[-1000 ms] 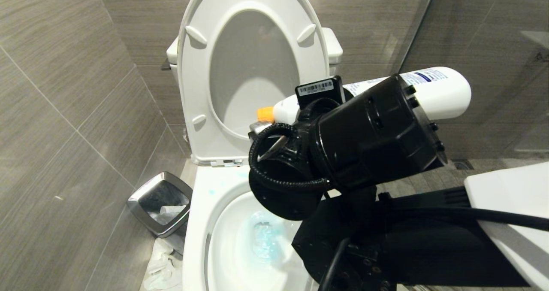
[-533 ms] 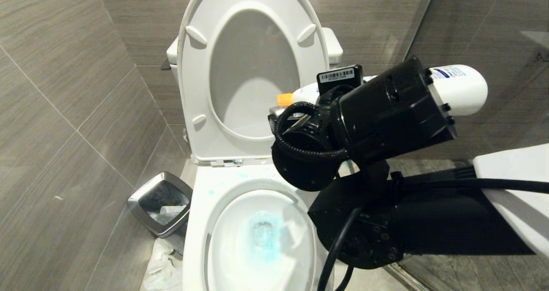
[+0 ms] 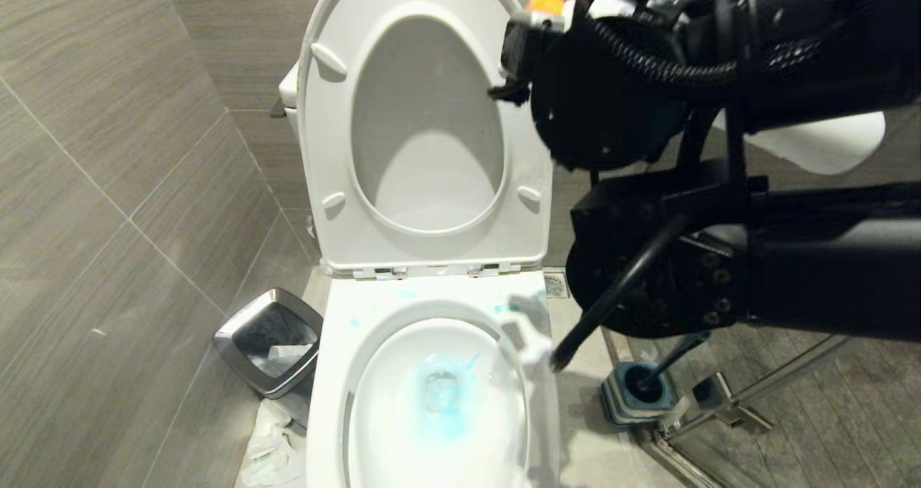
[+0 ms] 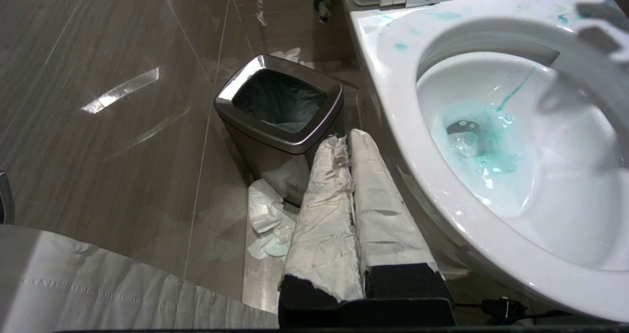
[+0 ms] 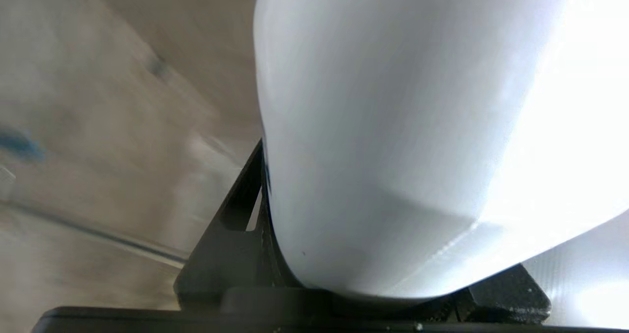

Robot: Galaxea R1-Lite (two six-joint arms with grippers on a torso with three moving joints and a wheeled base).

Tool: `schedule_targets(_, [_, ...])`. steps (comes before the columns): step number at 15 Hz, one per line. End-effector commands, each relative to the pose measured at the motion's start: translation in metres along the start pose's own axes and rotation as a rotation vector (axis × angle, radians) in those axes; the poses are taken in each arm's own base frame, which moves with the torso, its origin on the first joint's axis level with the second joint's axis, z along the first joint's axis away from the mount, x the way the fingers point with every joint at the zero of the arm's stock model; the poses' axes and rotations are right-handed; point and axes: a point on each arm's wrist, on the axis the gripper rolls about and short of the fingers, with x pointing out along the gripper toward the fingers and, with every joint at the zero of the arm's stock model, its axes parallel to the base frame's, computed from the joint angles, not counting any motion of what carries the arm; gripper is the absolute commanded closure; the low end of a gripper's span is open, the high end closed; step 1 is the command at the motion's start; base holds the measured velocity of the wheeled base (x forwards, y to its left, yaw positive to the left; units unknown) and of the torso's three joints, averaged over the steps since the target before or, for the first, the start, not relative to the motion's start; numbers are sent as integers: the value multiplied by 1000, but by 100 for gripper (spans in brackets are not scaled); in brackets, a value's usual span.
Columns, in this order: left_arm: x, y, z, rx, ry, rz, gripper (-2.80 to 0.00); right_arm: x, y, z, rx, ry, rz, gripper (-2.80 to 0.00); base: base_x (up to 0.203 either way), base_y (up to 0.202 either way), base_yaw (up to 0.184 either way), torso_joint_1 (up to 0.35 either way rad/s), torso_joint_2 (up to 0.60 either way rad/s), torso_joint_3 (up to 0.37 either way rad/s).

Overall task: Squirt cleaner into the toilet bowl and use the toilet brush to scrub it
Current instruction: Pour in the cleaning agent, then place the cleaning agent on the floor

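The toilet bowl stands with seat and lid raised; blue liquid tints its water and spots the rim. High at the right of the head view, my right gripper is shut on the cleaner, a white bottle lying tilted, orange cap towards the lid. In the right wrist view the bottle's body fills the space between the black fingers. The toilet brush stands in its square base on the floor right of the bowl. My left gripper, paper-wrapped, is shut and empty beside the bowl.
A square steel bin sits on the floor left of the toilet, with crumpled paper in front of it. A glass door's metal frame runs along the floor just right of the brush base. Tiled walls close in at the left and behind.
My right arm has lifted and swung up to the right with the bottle, uncovering the bowl and the brush base. The left gripper has not moved.
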Motion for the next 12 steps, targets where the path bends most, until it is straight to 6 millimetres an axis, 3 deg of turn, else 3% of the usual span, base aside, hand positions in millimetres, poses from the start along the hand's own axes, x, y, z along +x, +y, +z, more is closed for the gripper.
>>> schedule_targets(1, [0,0,0,0,2,0,0,0,-28,-6,247,7,4,0,0,0,0,0,0,0])
schedule_targets(5, [0,0,0,0,2,0,0,3,-55,-25,647,16,-4,0,0,0,0,0,0,0])
schedule_targets(9, [0,0,0,0,2,0,0,39,-56,-32,669,110,-73,0,0,0,0,0,0,0])
schedule_targets(12, [0,0,0,0,2,0,0,45,-46,-26,646,121,-79,0,0,0,0,0,0,0])
